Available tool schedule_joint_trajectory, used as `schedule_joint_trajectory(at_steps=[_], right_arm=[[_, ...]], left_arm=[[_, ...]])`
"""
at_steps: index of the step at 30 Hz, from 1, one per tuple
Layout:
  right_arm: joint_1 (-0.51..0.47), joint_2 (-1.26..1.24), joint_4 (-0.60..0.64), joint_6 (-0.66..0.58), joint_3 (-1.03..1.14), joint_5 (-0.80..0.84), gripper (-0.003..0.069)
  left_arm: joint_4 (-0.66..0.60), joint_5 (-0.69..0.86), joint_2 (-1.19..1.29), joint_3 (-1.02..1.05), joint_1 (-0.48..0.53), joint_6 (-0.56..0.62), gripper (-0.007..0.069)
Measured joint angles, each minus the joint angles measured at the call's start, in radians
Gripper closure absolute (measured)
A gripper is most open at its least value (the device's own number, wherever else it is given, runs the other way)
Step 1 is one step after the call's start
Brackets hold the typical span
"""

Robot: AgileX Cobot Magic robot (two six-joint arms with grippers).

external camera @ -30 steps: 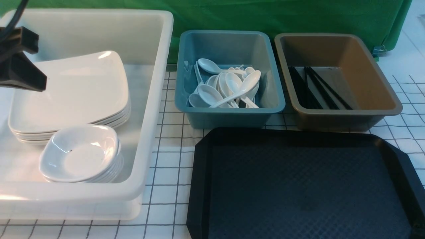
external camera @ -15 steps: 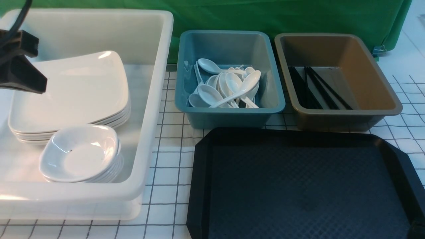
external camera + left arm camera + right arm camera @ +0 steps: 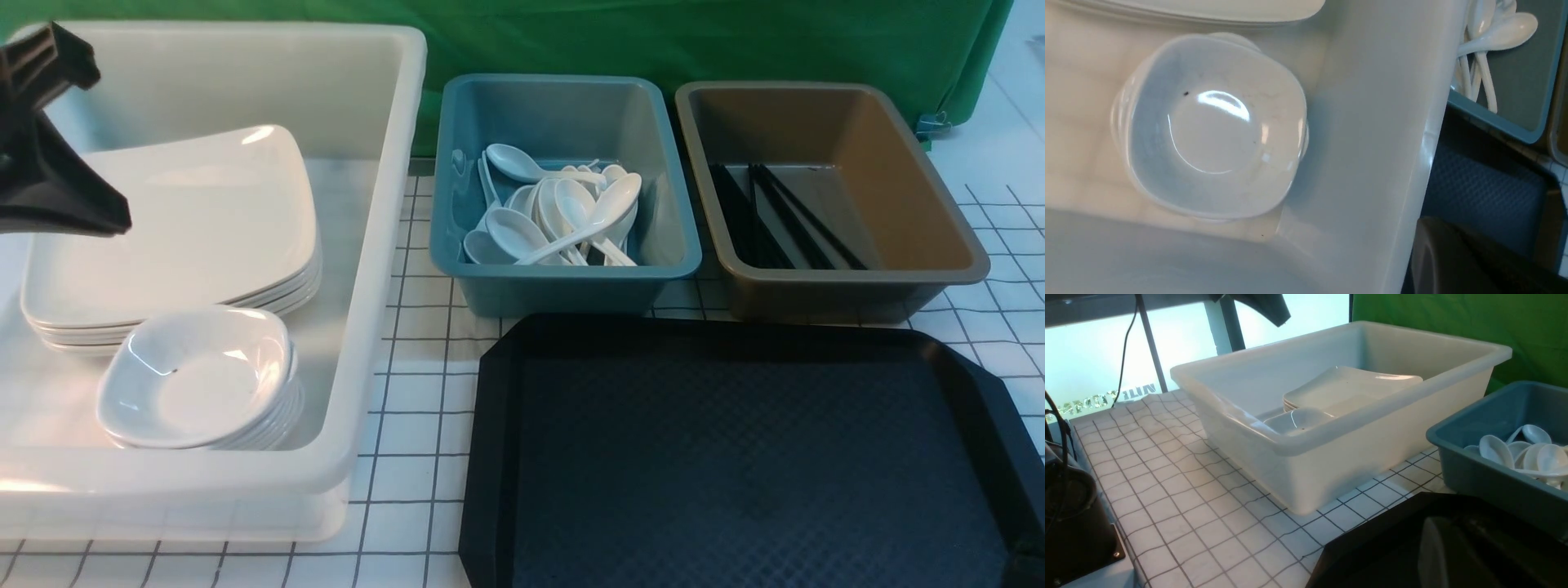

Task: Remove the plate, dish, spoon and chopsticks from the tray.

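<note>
White dishware is being kept in the white tub (image 3: 392, 245): plate (image 3: 180, 220) and dish (image 3: 196, 376) stacked; black tray (image 3: 735, 457) bare. Left gripper (image 3: 57, 188), jaws clenched on nothing, is risking clipping the tub wall; right jaws' state cannot be told.

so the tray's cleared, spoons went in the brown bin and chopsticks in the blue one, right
The bins are swapped. In the front view the spoons lie in the blue bin and the chopsticks in the brown bin. The tray is indeed cleared.

Black diamond-textured tray (image 3: 735, 457); white-gridded tablecloth (image 3: 416, 425).
</note>
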Motion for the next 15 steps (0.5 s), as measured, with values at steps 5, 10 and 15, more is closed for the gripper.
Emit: schedule_joint_trajectory(at_steps=[5,10,15], right_arm=[[0.000,-0.002,0.049,0.000,0.002,-0.001,0.0567],[-0.050,-0.030,0.095,0.000,0.047,-0.011,0.0554],[-0.181,-0.067,0.102,0.000,0.125,-0.010,0.0543]], left_arm=[[-0.003,0.000,0.000,0.000,0.000,-0.059,0.0620],[-0.001,0.000,0.000,0.001,0.000,-0.065,0.0620],[0.003,0.000,0.000,0.001,0.000,-0.051,0.0620]])
